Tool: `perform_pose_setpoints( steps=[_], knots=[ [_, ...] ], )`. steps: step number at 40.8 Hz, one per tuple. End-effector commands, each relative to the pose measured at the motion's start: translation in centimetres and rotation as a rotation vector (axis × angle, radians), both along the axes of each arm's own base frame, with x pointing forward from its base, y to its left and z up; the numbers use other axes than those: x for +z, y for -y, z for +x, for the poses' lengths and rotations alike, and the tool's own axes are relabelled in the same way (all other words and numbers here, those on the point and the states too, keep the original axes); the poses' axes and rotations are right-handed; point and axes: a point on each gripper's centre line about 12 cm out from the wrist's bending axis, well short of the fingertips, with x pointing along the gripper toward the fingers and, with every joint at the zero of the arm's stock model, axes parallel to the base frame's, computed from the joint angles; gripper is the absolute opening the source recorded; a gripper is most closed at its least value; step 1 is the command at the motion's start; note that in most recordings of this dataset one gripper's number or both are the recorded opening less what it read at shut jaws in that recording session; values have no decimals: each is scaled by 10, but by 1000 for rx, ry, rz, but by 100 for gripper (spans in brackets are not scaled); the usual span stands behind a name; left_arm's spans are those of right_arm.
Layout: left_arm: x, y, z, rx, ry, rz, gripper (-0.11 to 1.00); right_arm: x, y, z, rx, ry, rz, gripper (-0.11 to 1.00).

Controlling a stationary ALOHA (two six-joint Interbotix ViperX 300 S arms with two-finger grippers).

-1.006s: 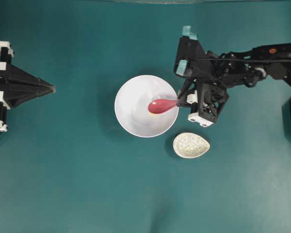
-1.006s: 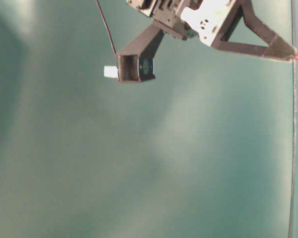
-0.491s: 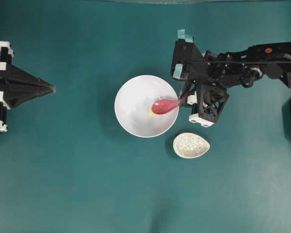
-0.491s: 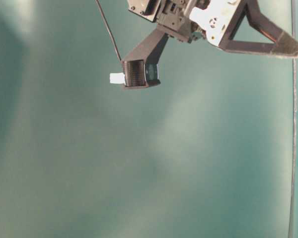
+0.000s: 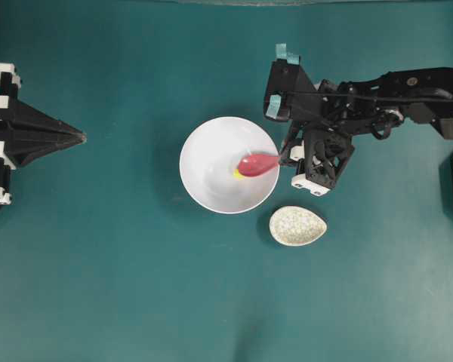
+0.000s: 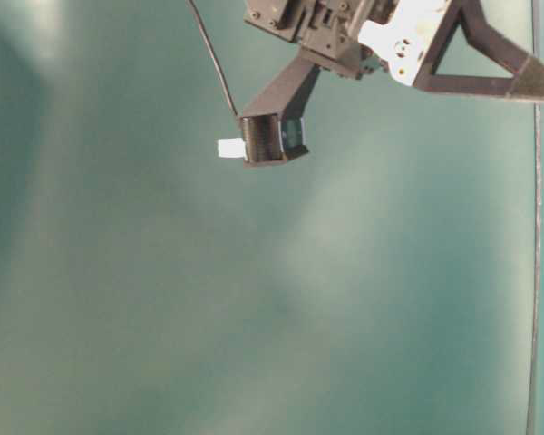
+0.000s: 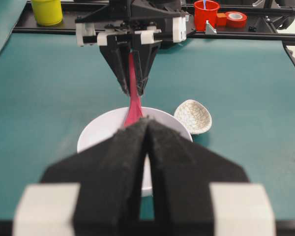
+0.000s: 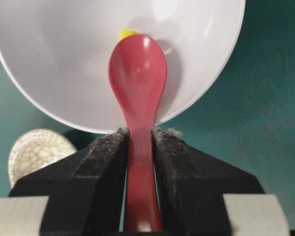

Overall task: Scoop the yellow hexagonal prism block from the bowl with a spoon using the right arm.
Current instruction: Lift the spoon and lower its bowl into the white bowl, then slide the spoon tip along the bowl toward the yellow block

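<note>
The white bowl [image 5: 196,147] sits mid-table. My right gripper [image 5: 283,156] is shut on the handle of the pinkish-red spoon [image 5: 257,162], whose scoop reaches over the bowl's right side. The tiny yellow block [image 5: 236,174] lies in the bowl at the scoop's tip. In the right wrist view my gripper [image 8: 139,132] clamps the spoon [image 8: 137,73]; the block [image 8: 127,34] peeks out just beyond the scoop's tip inside the bowl [image 8: 54,59]. My left gripper [image 5: 79,137] is shut and empty at the far left, and also shows in the left wrist view [image 7: 147,123].
A speckled egg-shaped rest [image 5: 297,225] lies just below and to the right of the bowl, close under my right gripper. In the left wrist view a yellow cup [image 7: 46,11], a red cup [image 7: 206,14] and a red tape roll [image 7: 234,18] stand beyond the table's far edge.
My right gripper has shifted slightly and turned at the wrist, drawing the scoop a little towards the bowl's right rim. More of the yellow block shows at the scoop's tip. The left arm is still.
</note>
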Motion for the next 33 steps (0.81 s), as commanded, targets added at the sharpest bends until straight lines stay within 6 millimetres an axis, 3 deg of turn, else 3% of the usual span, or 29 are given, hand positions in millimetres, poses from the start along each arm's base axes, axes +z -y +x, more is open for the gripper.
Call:
perform_pose_setpoints(
  steps=[1,25,33],
  knots=[
    [7,0,2,1,21,0,0,10,2,7,-4,34,-7,22],
    [7,0,2,1,20,0,0,-5,1,44,8,46,-14,22],
    [7,0,2,1,21,0,0,1,3,54,-3,116,-32,22]
  ],
)
